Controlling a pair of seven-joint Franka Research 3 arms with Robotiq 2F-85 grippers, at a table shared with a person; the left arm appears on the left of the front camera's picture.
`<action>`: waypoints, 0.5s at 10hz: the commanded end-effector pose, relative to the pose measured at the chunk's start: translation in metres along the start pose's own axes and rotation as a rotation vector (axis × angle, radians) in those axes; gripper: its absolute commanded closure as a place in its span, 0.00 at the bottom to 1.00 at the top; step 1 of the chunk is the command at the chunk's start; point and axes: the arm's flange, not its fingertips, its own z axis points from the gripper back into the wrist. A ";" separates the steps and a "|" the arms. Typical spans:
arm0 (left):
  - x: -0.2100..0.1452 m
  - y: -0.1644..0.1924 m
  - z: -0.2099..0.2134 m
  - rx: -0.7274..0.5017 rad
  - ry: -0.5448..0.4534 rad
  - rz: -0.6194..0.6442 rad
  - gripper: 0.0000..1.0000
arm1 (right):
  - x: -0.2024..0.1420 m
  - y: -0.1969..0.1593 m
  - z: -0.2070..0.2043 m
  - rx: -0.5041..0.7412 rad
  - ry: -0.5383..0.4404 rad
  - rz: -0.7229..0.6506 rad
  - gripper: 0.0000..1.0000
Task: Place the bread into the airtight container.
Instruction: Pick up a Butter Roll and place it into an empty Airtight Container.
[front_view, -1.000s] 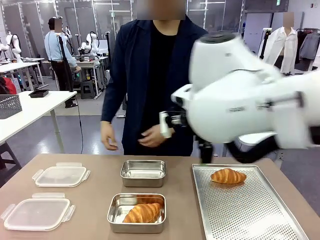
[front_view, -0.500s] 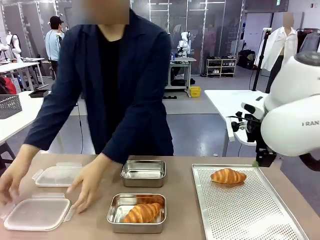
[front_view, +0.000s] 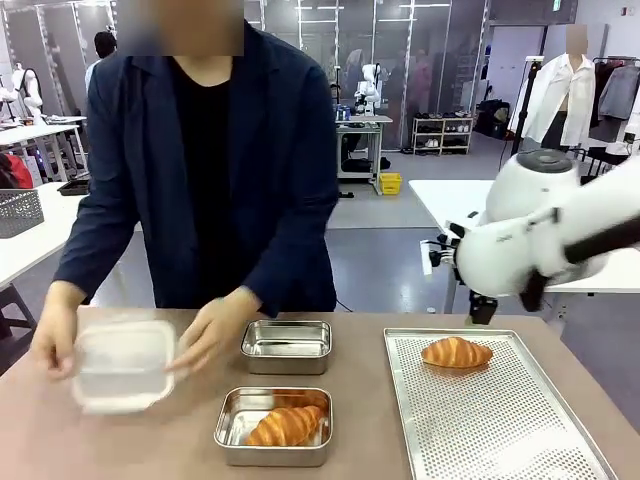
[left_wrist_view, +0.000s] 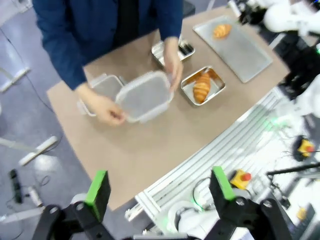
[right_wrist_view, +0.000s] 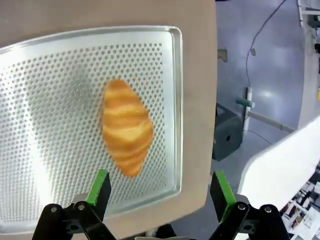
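Croissant (front_view: 456, 352): golden-brown, ridged and tapered at both ends. You'll find it lying crosswise near the far edge of the tray (front_view: 500, 420), at the right of the front view.
Croissant, close up: in the right wrist view the croissant (right_wrist_view: 126, 127) sits lengthwise at frame centre, with bands of pale and darker crust on the perforated metal.
Second croissant (front_view: 285, 426): the same colour, lying slanted inside the near container (front_view: 272, 458), lower centre of the front view.
Far container (front_view: 286, 362): rectangular steel, just behind the near one; you can see its shiny floor.
Lid (front_view: 122, 365): clear plastic and motion-blurred, held between the person's two hands at the left of the front view, one hand (front_view: 52, 340) on its left edge and the other hand (front_view: 215, 325) on its right.
Second lid (left_wrist_view: 102, 87): lies flat on the table (front_view: 180, 450), partly covered by the held lid in the left wrist view.
Right gripper (right_wrist_view: 160, 192): jaws spread wide with nothing between them. It hangs over the tray, with the croissant just ahead of it.
Left gripper (left_wrist_view: 159, 190): jaws spread wide and holding nothing. It is high over the table's near edge, well apart from everything on the table.
Right arm (front_view: 530, 235): white, at the upper right of the front view, beyond the tray's far edge.
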 end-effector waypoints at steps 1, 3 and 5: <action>0.003 -0.001 0.003 -0.002 -0.004 0.000 0.00 | -0.005 -0.025 -0.021 0.072 -0.010 0.048 0.00; 0.003 -0.001 0.003 -0.002 -0.004 0.000 0.00 | -0.016 0.002 -0.007 -0.012 -0.082 -0.009 0.00; 0.003 -0.001 0.003 -0.002 -0.004 0.000 0.00 | -0.105 0.053 0.017 -0.082 -0.146 -0.139 0.00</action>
